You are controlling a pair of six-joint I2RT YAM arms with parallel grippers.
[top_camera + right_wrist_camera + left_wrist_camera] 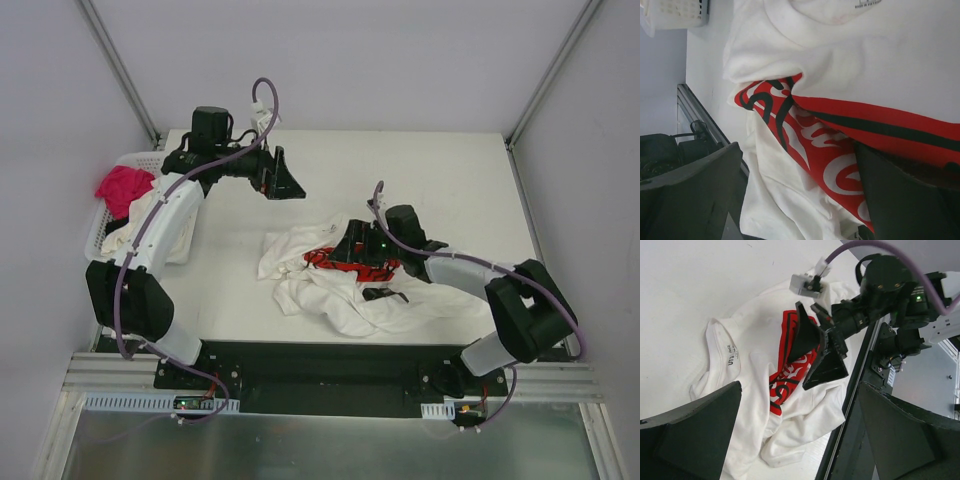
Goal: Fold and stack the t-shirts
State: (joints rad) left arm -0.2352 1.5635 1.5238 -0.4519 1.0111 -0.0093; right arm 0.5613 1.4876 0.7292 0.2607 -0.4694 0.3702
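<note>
**Near, centre.** One t-shirt [335,295], white with a red print, is seen crumpled on the counter [450,180], just beyond the near edge. It is not yet spread or folded. The heap's long axis is judged to run left to right, tilted a little so that the left end sits farther back. The collar with its label lies toward the far-left end.

**Right end effector** [810,357]. It is positioned low over the red print, roughly mid-heap, reaching in from the right. The jaws are spread fully wide. No fabric is seen pinched between them, and nothing is held. The cloth lies directly beneath and extends mostly to the near right and far left of it. This arm is judged much the nearer.

**Left end effector** [283,178]. It is held farther back, over bare counter, well apart from the heap. The jaws are likewise fully apart and nothing is held. The shirt lies nearer and to the right of it.

**Far left.** A basket [100,215] is noted with a pink cloth [125,188] and more white fabric [125,238], probably further shirts.

**Judgement.** A grasp at the heap's two ends would be needed to spread it; the left arm must first be brought nearer.
</note>
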